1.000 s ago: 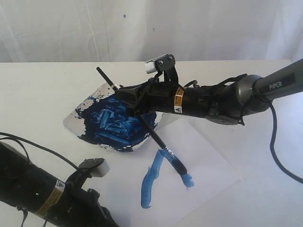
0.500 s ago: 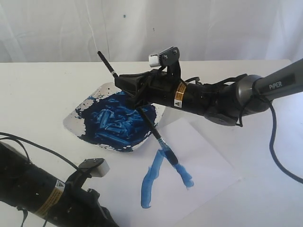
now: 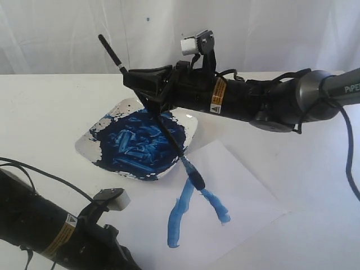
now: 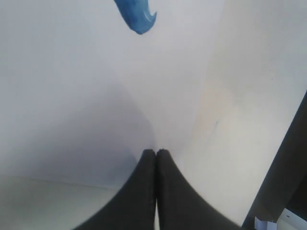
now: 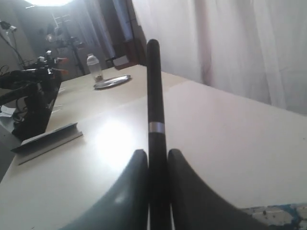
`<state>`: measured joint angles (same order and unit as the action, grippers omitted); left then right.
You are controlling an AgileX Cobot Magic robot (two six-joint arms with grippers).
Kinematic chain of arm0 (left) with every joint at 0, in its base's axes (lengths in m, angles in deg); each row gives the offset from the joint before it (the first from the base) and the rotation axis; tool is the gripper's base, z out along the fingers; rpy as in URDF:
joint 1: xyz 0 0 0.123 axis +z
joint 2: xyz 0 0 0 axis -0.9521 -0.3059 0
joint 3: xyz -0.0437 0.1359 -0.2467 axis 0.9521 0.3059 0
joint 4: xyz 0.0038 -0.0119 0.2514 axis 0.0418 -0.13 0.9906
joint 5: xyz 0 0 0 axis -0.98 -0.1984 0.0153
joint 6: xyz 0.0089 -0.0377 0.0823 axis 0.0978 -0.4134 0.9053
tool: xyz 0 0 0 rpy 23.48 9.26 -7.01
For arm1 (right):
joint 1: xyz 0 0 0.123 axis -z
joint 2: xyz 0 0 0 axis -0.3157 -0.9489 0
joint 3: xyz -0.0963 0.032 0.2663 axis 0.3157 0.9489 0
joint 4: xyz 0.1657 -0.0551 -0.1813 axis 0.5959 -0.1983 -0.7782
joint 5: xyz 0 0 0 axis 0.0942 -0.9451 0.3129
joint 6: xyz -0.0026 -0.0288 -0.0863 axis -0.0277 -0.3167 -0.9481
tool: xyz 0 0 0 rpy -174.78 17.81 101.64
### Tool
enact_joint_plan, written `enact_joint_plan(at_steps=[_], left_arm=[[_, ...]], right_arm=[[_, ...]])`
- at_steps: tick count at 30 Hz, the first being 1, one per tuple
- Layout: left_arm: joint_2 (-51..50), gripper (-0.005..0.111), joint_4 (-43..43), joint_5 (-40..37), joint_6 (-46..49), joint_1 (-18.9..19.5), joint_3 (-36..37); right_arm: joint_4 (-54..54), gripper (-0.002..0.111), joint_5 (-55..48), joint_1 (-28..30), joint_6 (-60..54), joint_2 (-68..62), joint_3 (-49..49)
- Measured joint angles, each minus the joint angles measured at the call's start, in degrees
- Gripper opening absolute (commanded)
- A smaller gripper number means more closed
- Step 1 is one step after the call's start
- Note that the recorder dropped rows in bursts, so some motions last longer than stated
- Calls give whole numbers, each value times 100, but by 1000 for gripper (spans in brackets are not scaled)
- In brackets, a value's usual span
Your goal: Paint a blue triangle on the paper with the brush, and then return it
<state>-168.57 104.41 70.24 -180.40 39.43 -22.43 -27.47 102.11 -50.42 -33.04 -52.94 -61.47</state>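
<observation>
My right gripper [image 3: 145,95] is shut on the black handle of the brush [image 3: 174,147], above the far side of the paint dish [image 3: 84,145]. The brush slants down to the right, and its blue-stained tip is at the top of the painted marks; whether it touches the sheet I cannot tell. On the paper [image 3: 247,191] two thick blue strokes [image 3: 181,215] meet near the tip in an open V. The right wrist view shows the handle [image 5: 154,96] clamped between the fingers [image 5: 153,153]. My left gripper [image 4: 156,152] is shut and empty, low over the paper [image 4: 72,86], out of the exterior view's frame.
The left arm [image 3: 50,233] lies along the bottom left corner with its cable beside it. The dish is smeared with dark blue paint [image 3: 138,143]. A white curtain [image 3: 67,34] hangs behind the white table [image 3: 45,95].
The right gripper has risen and moved left with the brush. The brush stands steeper, and its tip has drawn back up the right stroke toward the strokes' meeting point. The left arm has not moved.
</observation>
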Motion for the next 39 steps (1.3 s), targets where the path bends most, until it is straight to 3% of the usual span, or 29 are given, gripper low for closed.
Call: enact_joint_plan(at_steps=[5, 11, 22, 39], left_arm=[[0, 0, 0, 0, 0, 0, 0], [0, 0, 0, 0, 0, 0, 0], [0, 0, 0, 0, 0, 0, 0], [0, 0, 0, 0, 0, 0, 0]], right_arm=[[-330, 0, 0, -89, 491, -157, 0], [38, 0, 155, -655, 468, -533, 0], [438, 0, 158, -999, 468, -606, 0], [328, 0, -369, -1079, 456, -628, 0]])
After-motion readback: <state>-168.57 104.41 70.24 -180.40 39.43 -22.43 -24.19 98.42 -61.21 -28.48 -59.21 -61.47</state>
